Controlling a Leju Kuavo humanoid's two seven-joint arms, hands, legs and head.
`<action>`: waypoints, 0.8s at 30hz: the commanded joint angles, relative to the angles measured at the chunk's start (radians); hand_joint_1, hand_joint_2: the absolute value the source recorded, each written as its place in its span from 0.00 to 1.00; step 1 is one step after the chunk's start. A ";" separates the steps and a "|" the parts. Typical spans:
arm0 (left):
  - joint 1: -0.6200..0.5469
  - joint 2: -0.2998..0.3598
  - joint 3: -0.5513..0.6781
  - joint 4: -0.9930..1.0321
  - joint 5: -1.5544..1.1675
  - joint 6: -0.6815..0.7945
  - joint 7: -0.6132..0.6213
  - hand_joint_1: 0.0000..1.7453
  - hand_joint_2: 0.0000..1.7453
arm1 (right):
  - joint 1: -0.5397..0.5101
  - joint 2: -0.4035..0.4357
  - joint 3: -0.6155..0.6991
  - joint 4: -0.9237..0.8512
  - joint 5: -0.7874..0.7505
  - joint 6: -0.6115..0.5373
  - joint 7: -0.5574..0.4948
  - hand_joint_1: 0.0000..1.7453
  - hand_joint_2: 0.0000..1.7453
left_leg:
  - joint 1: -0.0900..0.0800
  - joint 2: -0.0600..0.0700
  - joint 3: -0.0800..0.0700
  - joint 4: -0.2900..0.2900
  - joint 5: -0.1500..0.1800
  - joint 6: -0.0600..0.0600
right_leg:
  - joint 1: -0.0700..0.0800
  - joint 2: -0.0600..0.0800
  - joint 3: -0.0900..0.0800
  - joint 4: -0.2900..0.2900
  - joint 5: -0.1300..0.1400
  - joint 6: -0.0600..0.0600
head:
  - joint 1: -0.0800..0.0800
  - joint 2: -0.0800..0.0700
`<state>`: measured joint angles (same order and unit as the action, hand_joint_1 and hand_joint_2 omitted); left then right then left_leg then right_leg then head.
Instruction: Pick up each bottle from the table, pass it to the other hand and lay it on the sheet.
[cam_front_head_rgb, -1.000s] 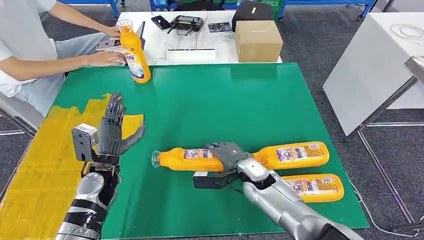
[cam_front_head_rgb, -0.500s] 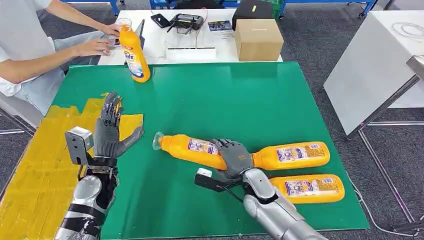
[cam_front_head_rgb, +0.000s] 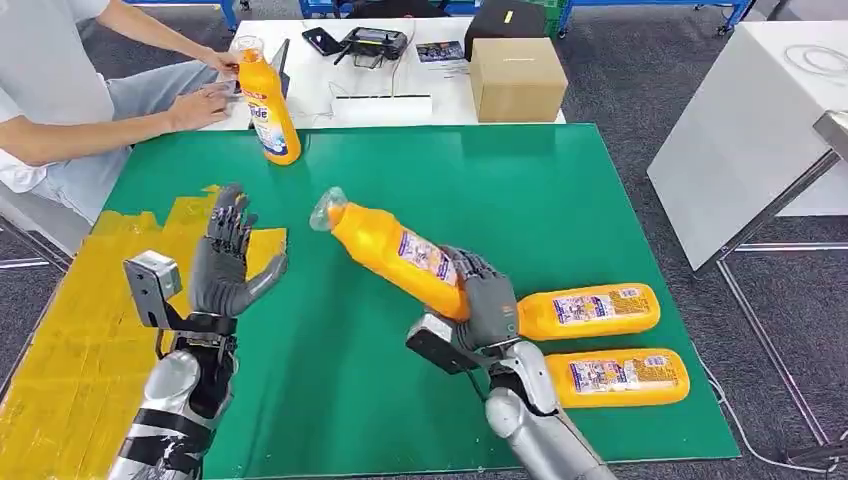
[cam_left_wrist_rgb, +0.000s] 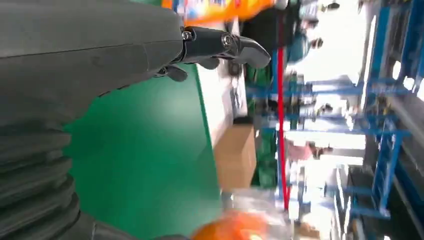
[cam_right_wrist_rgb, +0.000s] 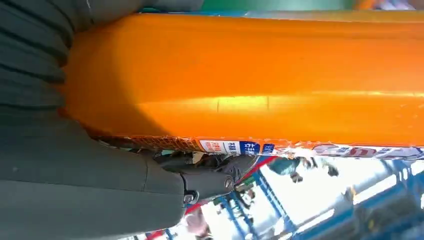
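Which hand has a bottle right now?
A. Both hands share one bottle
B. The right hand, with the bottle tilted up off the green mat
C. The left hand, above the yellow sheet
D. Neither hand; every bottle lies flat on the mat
B: the right hand grips the lifted bottle by its base end, cap end raised toward the left hand, which is open beside the yellow sheet and holds nothing.

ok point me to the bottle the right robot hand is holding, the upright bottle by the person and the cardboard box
held bottle (cam_front_head_rgb: 395, 248), head view, on its orange body above the robot hand
upright bottle (cam_front_head_rgb: 268, 110), head view, on its label
cardboard box (cam_front_head_rgb: 516, 80), head view, on its top face
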<state>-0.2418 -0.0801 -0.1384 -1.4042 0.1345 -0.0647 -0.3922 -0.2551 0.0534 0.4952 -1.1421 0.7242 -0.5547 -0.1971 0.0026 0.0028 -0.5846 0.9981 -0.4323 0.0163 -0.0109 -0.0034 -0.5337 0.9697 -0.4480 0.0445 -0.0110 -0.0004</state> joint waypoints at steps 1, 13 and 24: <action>-0.033 0.033 -0.078 0.033 0.084 -0.086 0.049 0.00 1.00 | 0.038 0.042 -0.100 -0.113 -0.154 -0.015 -0.119 1.00 1.00 | 0.000 -0.001 0.001 0.000 0.000 0.000 | 0.000 -0.001 0.001 0.000 -0.001 -0.001 | 0.000 0.000; -0.064 0.060 -0.227 -0.016 0.131 -0.140 0.081 0.00 1.00 | 0.047 0.051 -0.074 -0.163 -0.424 0.187 -0.238 1.00 1.00 | 0.001 -0.001 0.000 0.000 0.000 -0.001 | 0.001 -0.001 0.000 0.000 -0.001 -0.001 | 0.000 0.000; -0.094 0.063 -0.254 0.002 0.124 -0.134 0.071 0.00 1.00 | 0.027 0.068 0.033 -0.109 -0.467 0.331 -0.239 1.00 1.00 | 0.001 0.000 0.001 0.000 -0.001 -0.001 | 0.001 0.001 0.001 0.000 0.000 -0.001 | 0.000 0.000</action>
<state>-0.2740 -0.0511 -0.3388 -1.4435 0.2613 -0.2007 -0.3227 -0.1812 0.1183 0.4403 -1.3119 0.2491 -0.2525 -0.4376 0.0026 0.0028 -0.5848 0.9980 -0.4324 0.0163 -0.0108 -0.0033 -0.5340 0.9697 -0.4480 0.0445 -0.0107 -0.0004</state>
